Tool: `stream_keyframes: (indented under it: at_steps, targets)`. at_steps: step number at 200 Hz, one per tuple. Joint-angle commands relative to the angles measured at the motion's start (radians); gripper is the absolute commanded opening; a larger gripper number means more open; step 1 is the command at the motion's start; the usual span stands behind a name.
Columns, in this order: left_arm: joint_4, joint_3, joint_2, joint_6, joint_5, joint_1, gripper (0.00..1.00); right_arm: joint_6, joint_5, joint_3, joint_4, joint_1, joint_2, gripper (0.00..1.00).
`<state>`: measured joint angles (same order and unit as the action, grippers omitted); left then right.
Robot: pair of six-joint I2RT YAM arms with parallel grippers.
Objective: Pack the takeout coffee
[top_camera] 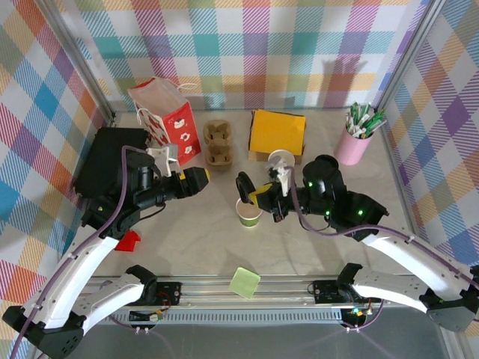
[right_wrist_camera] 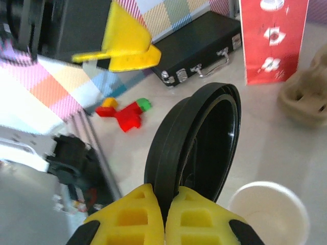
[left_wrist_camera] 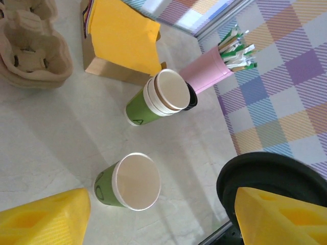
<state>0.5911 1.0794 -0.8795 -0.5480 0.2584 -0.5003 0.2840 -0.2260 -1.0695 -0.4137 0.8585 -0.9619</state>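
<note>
Cup: your coffee cup (top_camera: 249,214) stands on the table (top_camera: 202,247) near the middle, just below the right pincer and well apart from the bag
Cup axis: long axis upright, open mouth up, green foot on the table; it has no lid on
Lid: the black lid (right_wrist_camera: 173,148) is held nearly on edge, hollow side turned toward the cup, above and just beside its rim; I judge you hold it there so you can tip it flat over the mouth
Right pincer: the right pincer (right_wrist_camera: 164,217) is closed narrow on the lid's rim
Left pincer: the left pincer (top_camera: 196,180) is spread wide and holds nothing; it points at the cup from the left, placed to steady it by my guess
Back row: the cardboard carrier (top_camera: 218,142) and the red paper bag (top_camera: 166,120) sit behind, likely where you pack the capped cup
</note>
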Motion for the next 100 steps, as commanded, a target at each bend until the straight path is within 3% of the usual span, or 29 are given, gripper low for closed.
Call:
stream_keyframes:
  at_steps: [1, 42, 100]
  targets:
    - [-0.049, -0.042, 0.004, 0.031, -0.001, 0.009, 0.74, 0.346, -0.215, 0.058, 0.068, -0.098, 0.013, 0.00]
    - [-0.089, -0.083, -0.042, 0.017, 0.073, 0.009, 0.73, 0.571, -0.294, 0.152, 0.172, -0.139, -0.012, 0.00]
    - [-0.176, -0.159, -0.130, -0.036, 0.173, -0.019, 0.70, 0.707, -0.229, 0.321, 0.324, -0.158, -0.006, 0.00]
